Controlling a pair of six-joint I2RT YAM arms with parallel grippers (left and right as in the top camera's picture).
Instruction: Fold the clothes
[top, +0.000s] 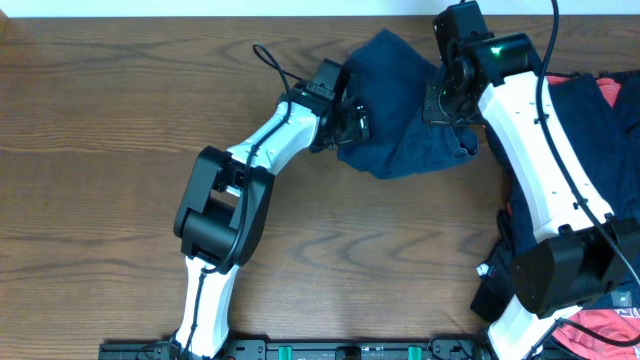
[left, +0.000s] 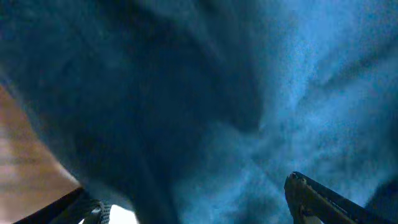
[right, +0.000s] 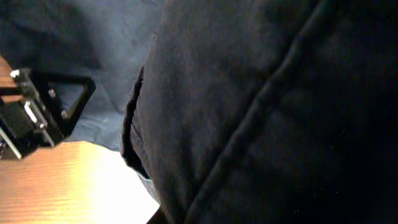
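Observation:
A dark navy garment (top: 400, 115) of the clothes lies bunched at the table's far middle. My left gripper (top: 352, 122) sits at its left edge, open, with cloth between the jaws. In the left wrist view the blue fabric (left: 249, 93) fills the picture, and one dark fingertip (left: 311, 196) shows at the lower right. My right gripper (top: 447, 103) is at the garment's right side, shut, with the cloth gathered up to it. In the right wrist view dark seamed fabric (right: 267, 112) hangs right over the lens and hides the jaws.
More clothes are piled at the right edge (top: 590, 110), dark with coral-red pieces (top: 612, 92), and another coral piece lies at the bottom right (top: 600, 325). The wooden table (top: 120, 150) stretches to the left. In the right wrist view the left gripper (right: 37, 115) stands close by.

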